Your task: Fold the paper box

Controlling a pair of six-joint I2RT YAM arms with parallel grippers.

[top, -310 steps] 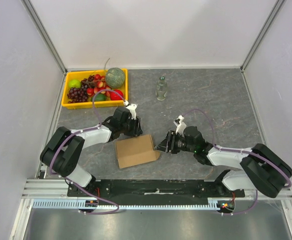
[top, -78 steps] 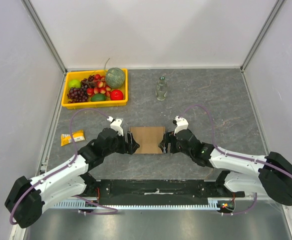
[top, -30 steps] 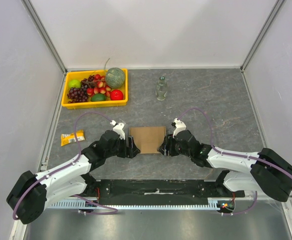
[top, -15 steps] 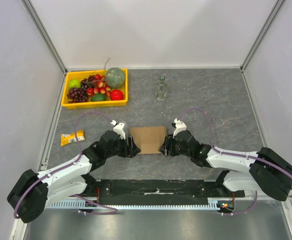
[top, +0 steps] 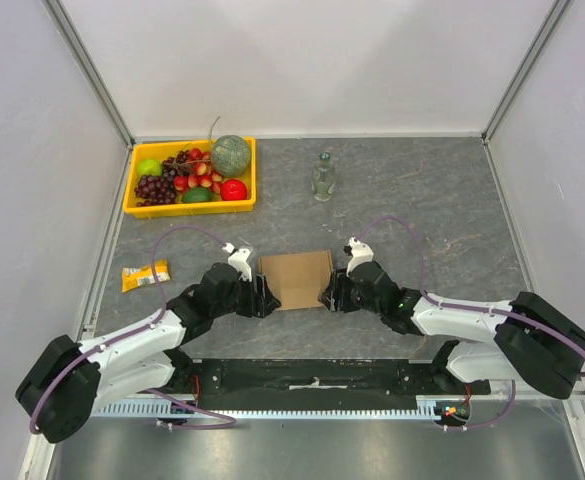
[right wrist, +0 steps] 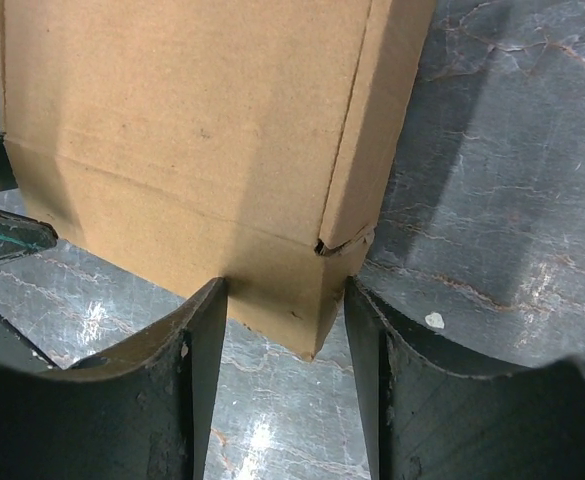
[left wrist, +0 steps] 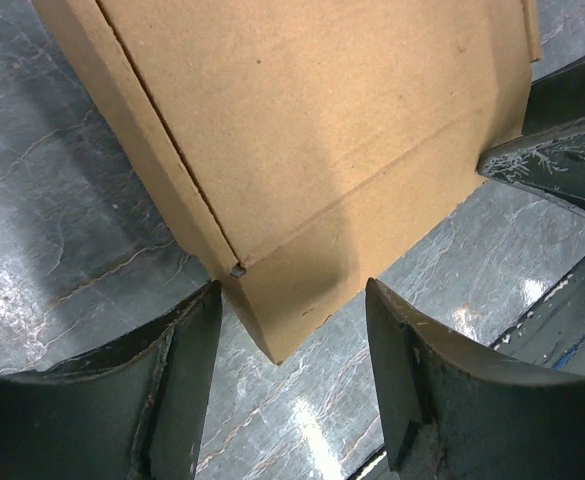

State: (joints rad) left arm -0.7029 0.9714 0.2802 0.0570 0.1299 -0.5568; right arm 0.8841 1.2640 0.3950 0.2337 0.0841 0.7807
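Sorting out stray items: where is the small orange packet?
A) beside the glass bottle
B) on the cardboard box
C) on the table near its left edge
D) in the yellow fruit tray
C: the packet lies on the table near its left edge, outside the yellow tray.

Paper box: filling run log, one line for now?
paper box: closed | left gripper: open, at left end | right gripper: at right end

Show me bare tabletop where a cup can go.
Bare: the far right, from bottle to right wall; a small gap between tray and packet. Crowded: near centre, where left end effector and right end effector flank the box.
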